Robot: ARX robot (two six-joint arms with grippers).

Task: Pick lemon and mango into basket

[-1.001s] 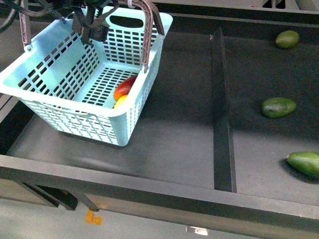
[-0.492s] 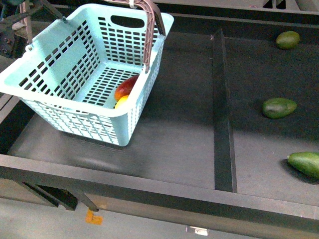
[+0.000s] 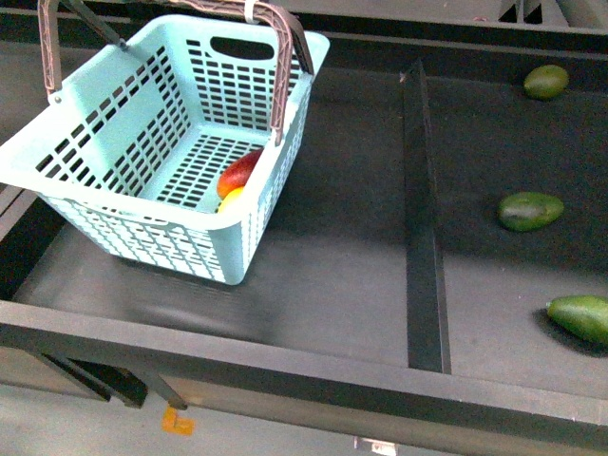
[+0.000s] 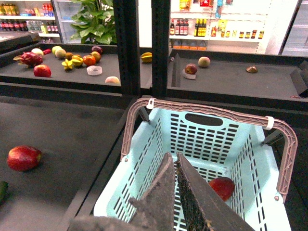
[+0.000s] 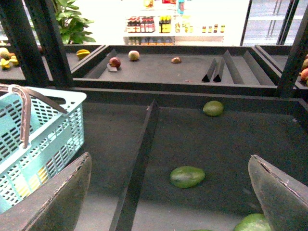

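Both fruits sit in the basket; neither gripper holds anything.

The basket (image 3: 180,142) rests on the dark shelf left of the black divider (image 3: 423,218), its brown handles raised. Inside it, against the wall nearest the divider, the red mango (image 3: 239,172) lies with the yellow lemon (image 3: 231,198) touching it, so the task looks complete. The left gripper (image 4: 175,166) has drawn back from the basket with its fingers pressed together and empty, probably clear of the drop. The right gripper (image 5: 168,192) is spread wide and empty, over the green fruits (image 5: 187,176) beyond the divider.
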